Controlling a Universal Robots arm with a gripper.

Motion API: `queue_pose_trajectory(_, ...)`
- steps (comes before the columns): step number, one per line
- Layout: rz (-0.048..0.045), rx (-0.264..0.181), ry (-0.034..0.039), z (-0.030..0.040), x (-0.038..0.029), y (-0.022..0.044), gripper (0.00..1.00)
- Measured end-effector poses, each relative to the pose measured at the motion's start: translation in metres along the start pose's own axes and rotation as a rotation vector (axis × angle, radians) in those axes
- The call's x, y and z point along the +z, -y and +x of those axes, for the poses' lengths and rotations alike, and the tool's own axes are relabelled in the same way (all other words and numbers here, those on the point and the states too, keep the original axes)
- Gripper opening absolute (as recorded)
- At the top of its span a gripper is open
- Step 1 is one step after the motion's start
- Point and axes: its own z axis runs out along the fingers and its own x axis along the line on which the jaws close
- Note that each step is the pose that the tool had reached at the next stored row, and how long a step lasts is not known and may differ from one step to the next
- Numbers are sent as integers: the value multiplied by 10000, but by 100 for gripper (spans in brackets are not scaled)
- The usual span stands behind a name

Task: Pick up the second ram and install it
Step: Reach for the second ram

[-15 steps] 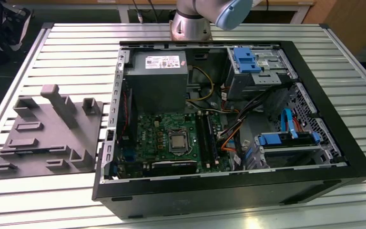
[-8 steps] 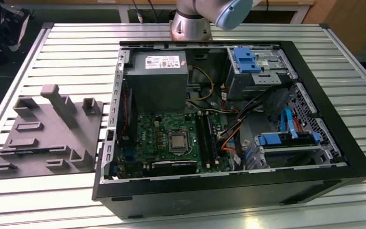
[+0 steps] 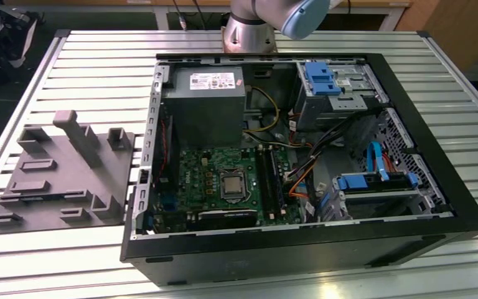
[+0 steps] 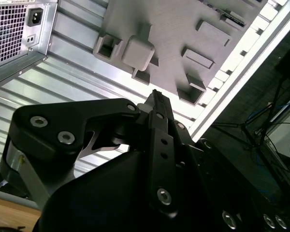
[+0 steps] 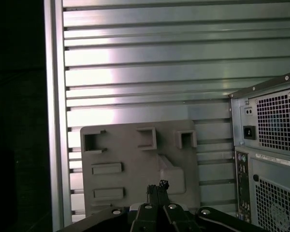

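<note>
My gripper [image 5: 157, 186] hangs high above the grey holder tray [image 5: 130, 159], its two fingertips pressed together with nothing between them; the second wrist view shows the gripper [image 4: 157, 96] the same way. A thin dark strip [image 4: 232, 18] lies at one end of the tray [image 4: 174, 29]; it could be the second ram, but I cannot tell. In the exterior view the tray [image 3: 60, 180] lies at the left, beside the open computer case [image 3: 305, 162]. The long dark memory slots [image 3: 270, 177] run beside the processor [image 3: 231, 185] on the green motherboard.
A tall post [image 3: 77, 134] and several blocks rise from the tray. Inside the case are the power supply [image 3: 206, 99], blue drive brackets [image 3: 322, 78] and loose orange cables [image 3: 299, 187]. The arm's base [image 3: 251, 28] stands behind the case on the slatted metal table [image 3: 98, 68].
</note>
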Motion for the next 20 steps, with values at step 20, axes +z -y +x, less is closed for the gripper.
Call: queue_pose_trajectory(20, 1, 3, 0, 75, -4, 42, 11)
